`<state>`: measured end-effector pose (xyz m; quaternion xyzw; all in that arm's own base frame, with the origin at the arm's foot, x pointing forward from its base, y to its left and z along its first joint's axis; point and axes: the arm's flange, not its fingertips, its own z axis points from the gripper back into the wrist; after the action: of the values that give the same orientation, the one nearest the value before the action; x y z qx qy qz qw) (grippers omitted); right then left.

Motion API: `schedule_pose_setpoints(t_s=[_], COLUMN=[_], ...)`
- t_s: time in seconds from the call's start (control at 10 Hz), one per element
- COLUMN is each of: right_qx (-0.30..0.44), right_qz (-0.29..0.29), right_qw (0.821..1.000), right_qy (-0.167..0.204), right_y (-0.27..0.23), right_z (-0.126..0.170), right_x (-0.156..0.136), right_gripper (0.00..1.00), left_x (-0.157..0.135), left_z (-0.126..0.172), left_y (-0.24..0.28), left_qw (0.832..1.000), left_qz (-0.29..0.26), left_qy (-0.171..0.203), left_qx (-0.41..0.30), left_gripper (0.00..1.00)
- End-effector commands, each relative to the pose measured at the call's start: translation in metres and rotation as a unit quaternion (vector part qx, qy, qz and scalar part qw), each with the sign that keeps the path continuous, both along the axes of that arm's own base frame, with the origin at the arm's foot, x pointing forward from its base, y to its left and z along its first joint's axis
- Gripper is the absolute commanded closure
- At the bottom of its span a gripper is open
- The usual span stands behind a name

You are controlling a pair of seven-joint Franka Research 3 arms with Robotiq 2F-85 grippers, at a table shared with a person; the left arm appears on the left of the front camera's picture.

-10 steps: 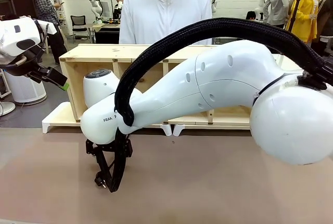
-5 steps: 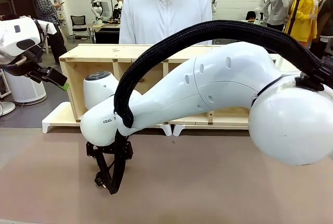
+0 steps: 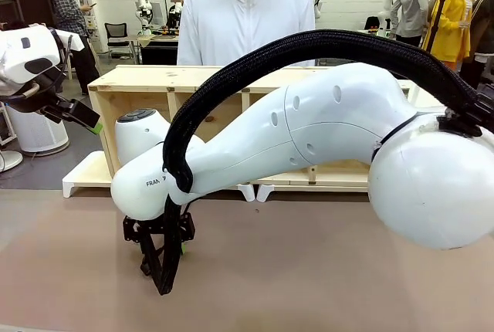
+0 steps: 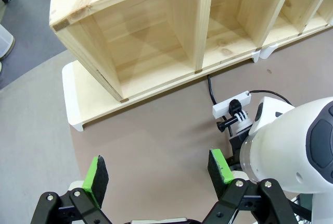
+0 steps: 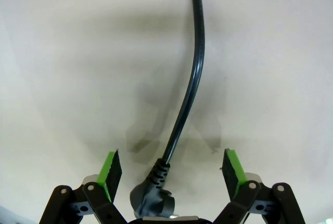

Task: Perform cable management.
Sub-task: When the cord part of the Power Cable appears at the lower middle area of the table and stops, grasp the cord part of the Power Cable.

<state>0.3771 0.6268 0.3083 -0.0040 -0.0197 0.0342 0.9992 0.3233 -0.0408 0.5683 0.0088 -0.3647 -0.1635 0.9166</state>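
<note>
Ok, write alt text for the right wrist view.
A black cable lies on the pale table, its plug between the wide-open green pads of the right end effector, neither pad touching it.

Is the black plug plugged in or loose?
Loose: the plug lies on the bare table inside the open right gripper, in no socket.

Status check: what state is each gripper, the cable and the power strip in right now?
Right gripper: open, fingers either side of the plug, nothing gripped.
Left gripper: open, holding nothing.
Cable: loose on the table, plug end unplugged.
Power strip: not in view.
</note>
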Motion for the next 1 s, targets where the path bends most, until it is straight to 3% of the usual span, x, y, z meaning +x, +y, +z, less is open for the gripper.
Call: schedule_pose_setpoints(t_s=[0.0, 0.2, 0.4, 0.9], right_qx=[-0.019, -0.034, -0.045, -0.048], right_qz=[0.036, 0.045, 0.046, 0.051], right_qw=[0.999, 0.998, 0.998, 0.997], right_qy=[0.005, -0.001, 0.008, 0.016], right_y=[0.006, 0.003, 0.004, 0.004], right_z=[0.003, 0.004, -0.001, 0.000], right_x=[0.001, 0.010, 0.012, 0.016], right_gripper=[0.00, 0.00, 0.07, 0.48], left_x=[0.000, 0.000, 0.000, 0.000], left_z=[0.000, 0.000, 0.000, 0.000], left_y=[0.001, 0.001, 0.001, 0.001], left_qw=[1.000, 1.000, 1.000, 1.000], left_qz=[0.003, 0.003, 0.003, 0.003], left_qy=[0.000, 0.000, 0.000, 0.000], left_qx=[-0.003, -0.003, -0.003, -0.003], left_gripper=[0.00, 0.00, 0.00, 0.00])
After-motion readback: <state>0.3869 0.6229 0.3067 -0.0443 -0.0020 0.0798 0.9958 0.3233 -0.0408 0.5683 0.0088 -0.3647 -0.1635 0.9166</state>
